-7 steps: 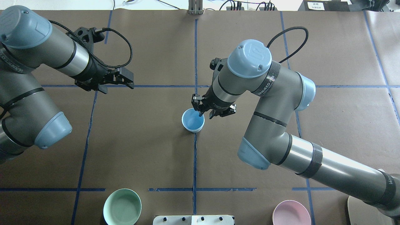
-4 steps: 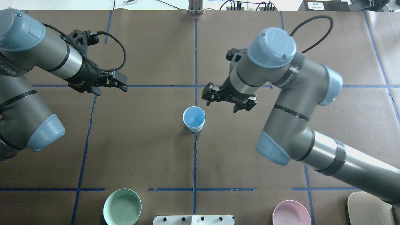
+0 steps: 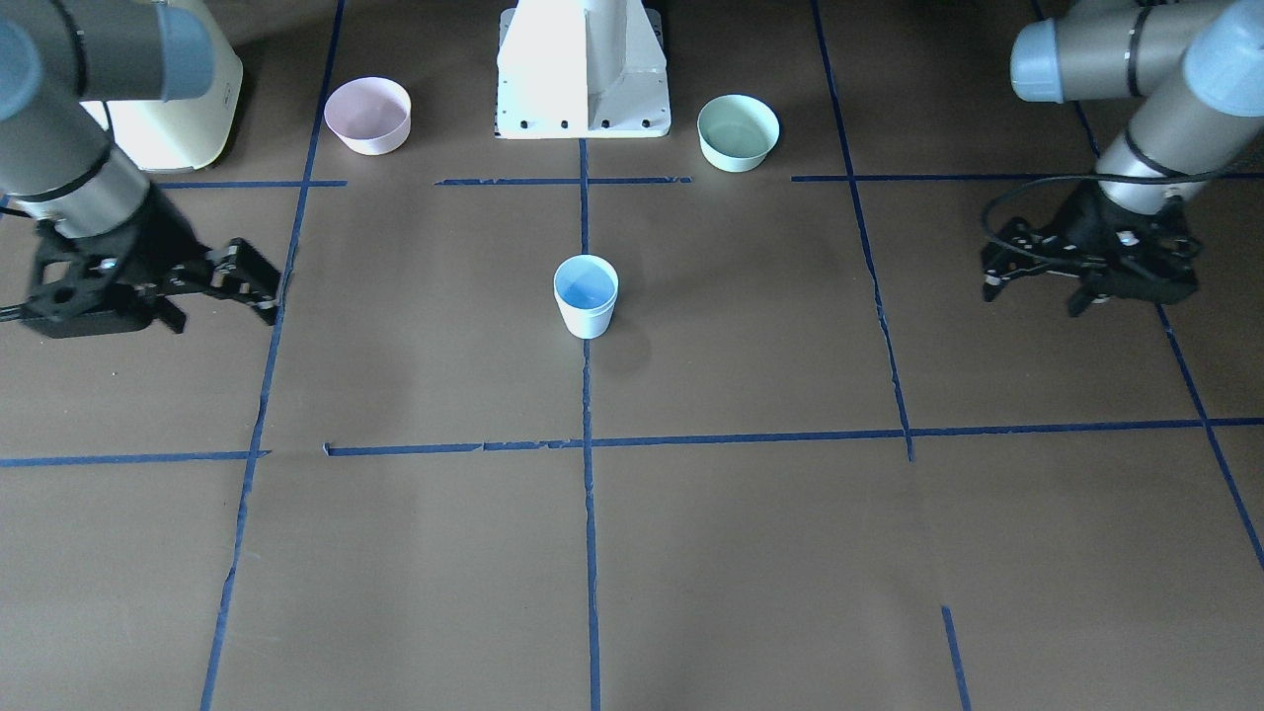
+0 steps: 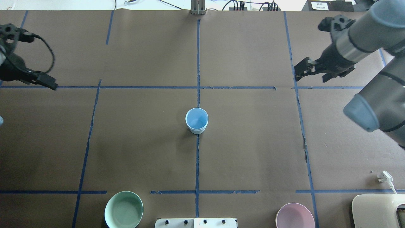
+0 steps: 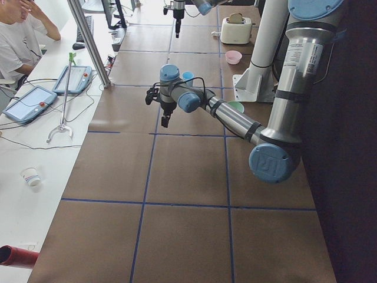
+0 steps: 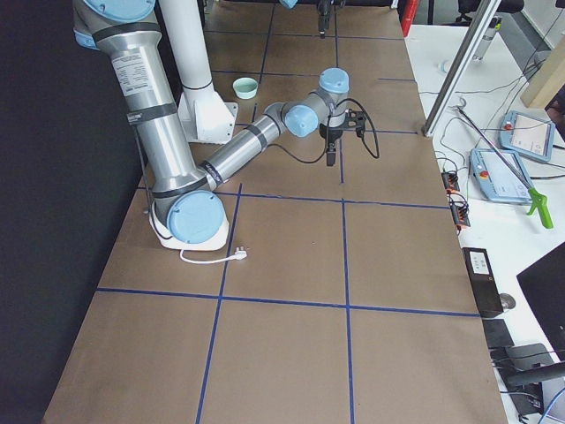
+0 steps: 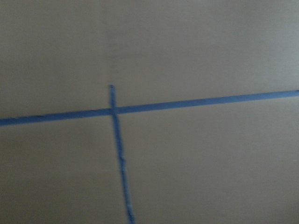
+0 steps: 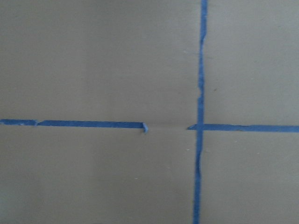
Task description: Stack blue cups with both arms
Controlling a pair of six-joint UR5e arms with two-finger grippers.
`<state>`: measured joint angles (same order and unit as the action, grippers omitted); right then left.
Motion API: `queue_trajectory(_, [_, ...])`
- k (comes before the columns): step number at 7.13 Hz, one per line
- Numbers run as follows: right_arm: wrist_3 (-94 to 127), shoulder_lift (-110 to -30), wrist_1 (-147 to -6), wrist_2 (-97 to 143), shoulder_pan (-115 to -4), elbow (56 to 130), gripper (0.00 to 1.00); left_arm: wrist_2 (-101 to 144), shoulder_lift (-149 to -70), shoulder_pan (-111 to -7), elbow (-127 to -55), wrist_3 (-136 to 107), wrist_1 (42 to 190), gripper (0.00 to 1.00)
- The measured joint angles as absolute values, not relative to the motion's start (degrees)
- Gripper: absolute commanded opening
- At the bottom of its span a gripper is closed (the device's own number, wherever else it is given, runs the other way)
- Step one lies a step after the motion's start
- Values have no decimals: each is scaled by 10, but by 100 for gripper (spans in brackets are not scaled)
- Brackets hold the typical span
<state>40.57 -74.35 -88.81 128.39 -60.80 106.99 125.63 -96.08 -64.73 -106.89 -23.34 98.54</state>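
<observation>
A mint-green bowl [image 4: 123,209] and a pink bowl [image 4: 295,217] sat well apart from the jaws of the left gripper [image 4: 50,85] and right gripper [image 4: 299,70]. A cream toaster [image 4: 378,210] and white plug [image 4: 384,176] lay far from the right jaws, and blue tape lines [image 8: 201,93] crossed below them.

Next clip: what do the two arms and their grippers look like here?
The left arm and right arm are silver-grey tubes with rounded pale-blue joint caps and black bands. The left gripper and right gripper are black and angular, each with two jaws. A black braided cable loops by the left wrist.
</observation>
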Motion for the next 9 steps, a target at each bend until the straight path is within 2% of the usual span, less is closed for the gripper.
queue_trajectory(2, [166, -783, -890, 1352, -752, 979, 100, 1313, -945, -804, -1016, 13, 895, 100])
queue_trajectory(4, [-8, -791, -893, 1370, -854, 881, 100, 1342, -953, -892, -981, 127, 803, 100])
queue_trajectory(6, [-87, -800, -892, 1352, -895, 829, 100, 1348, -957, -910, -959, 139, 760, 100])
queue_trajectory(9, [-103, -804, -892, 1329, -899, 821, 100, 1342, -944, -905, -949, 67, 770, 100])
